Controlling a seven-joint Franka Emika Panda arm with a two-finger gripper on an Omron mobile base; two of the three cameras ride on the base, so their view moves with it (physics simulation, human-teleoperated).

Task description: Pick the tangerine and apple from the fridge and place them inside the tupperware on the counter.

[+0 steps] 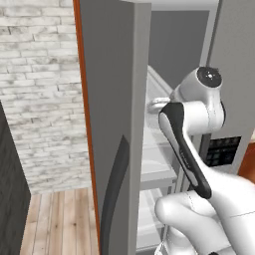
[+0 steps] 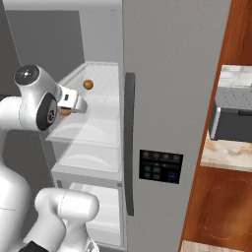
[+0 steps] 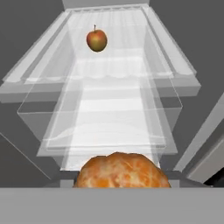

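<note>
The grey fridge (image 2: 177, 74) stands with its left door (image 1: 112, 99) swung open, and my arm reaches in over the white shelves. The tangerine (image 3: 121, 170) sits right at the bottom of the hand view, large and close, above the shelf below it. It hides my fingertips. In the right base view it peeks out as an orange patch (image 2: 64, 112) under my gripper (image 2: 70, 109), which looks shut on it. The red-and-yellow apple (image 3: 96, 40) rests further in on the upper shelf (image 2: 88, 84). The tupperware is out of view.
The open door panel (image 1: 112, 99) stands close on my arm's left, and the shut right door with its dark handle (image 2: 129, 142) and black control panel (image 2: 160, 166) on the right. A toaster oven (image 2: 231, 115) sits on the speckled counter (image 2: 226, 152) far right.
</note>
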